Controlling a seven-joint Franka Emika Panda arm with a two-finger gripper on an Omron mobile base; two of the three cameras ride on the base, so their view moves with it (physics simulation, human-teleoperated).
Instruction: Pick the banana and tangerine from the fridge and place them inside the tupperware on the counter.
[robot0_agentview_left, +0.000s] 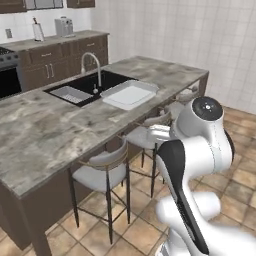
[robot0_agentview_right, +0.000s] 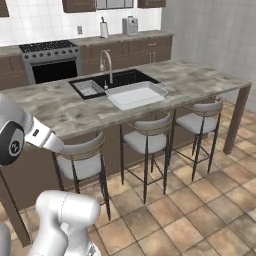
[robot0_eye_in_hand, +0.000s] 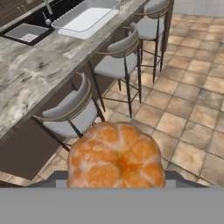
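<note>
A ribbed orange tangerine (robot0_eye_in_hand: 116, 156) sits right in front of the hand camera, and my gripper (robot0_eye_in_hand: 116, 178) is shut on it, its fingers mostly hidden by the fruit. I hold it above the tiled floor on the stool side of the counter (robot0_eye_in_hand: 30, 65). The white tupperware (robot0_eye_in_hand: 85, 18) lies on the counter (robot0_agentview_left: 45, 130) beside the sink, some way ahead of the hand. The tupperware (robot0_agentview_left: 130, 94) (robot0_agentview_right: 136, 95) holds nothing. The banana and the fridge are out of view.
A black sink (robot0_agentview_left: 75, 90) with a faucet (robot0_agentview_left: 92, 65) is set in the counter left of the tupperware. Three grey stools (robot0_agentview_right: 147, 137) stand along the counter's near side. Tiled floor (robot0_agentview_right: 200, 200) lies open to the right.
</note>
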